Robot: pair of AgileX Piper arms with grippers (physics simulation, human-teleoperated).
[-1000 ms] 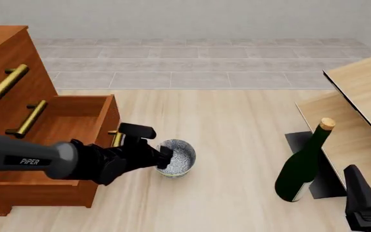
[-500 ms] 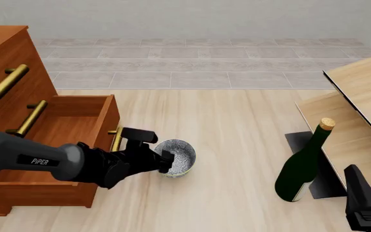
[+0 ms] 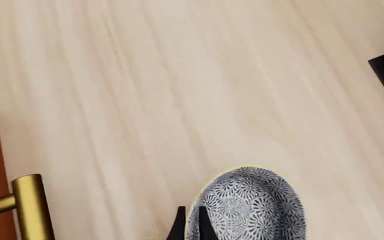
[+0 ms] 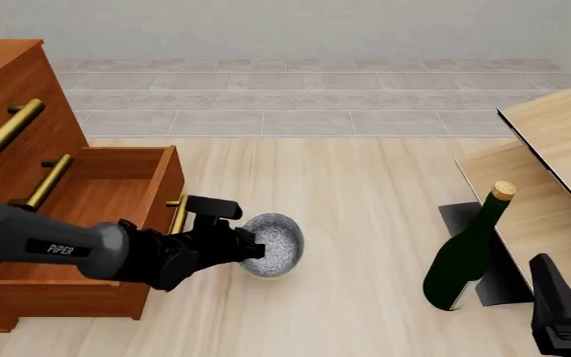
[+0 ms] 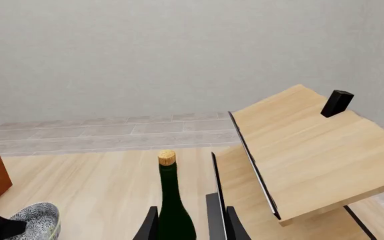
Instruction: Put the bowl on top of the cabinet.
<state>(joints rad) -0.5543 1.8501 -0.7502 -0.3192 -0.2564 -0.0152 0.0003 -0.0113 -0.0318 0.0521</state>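
The bowl [image 4: 276,254] hangs tilted just off the pale floor beside the cabinet's open drawer [image 4: 107,190], speckled inside turned toward the front camera. My left gripper [image 4: 253,251] is shut on its near rim. In the left wrist view the speckled inside of the bowl [image 3: 252,210] shows, with the two fingertips [image 3: 178,227] pinching its edge. The reddish-brown cabinet [image 4: 13,97] with brass handles stands at the left; its top is well above the bowl. My right gripper [image 4: 560,309] rests at the lower right, open [image 5: 186,227], apart from everything.
A green corked bottle [image 4: 464,260] stands right of the bowl, straight ahead of the right gripper [image 5: 172,200]. Pale light-wood furniture [image 4: 558,141] on a black base [image 4: 461,217] fills the right side. A brass drawer handle [image 3: 28,205] is close to the left fingers.
The bowl has tipped up in the left gripper, its opening now facing the camera more, and it sits slightly higher. The right arm has not moved.
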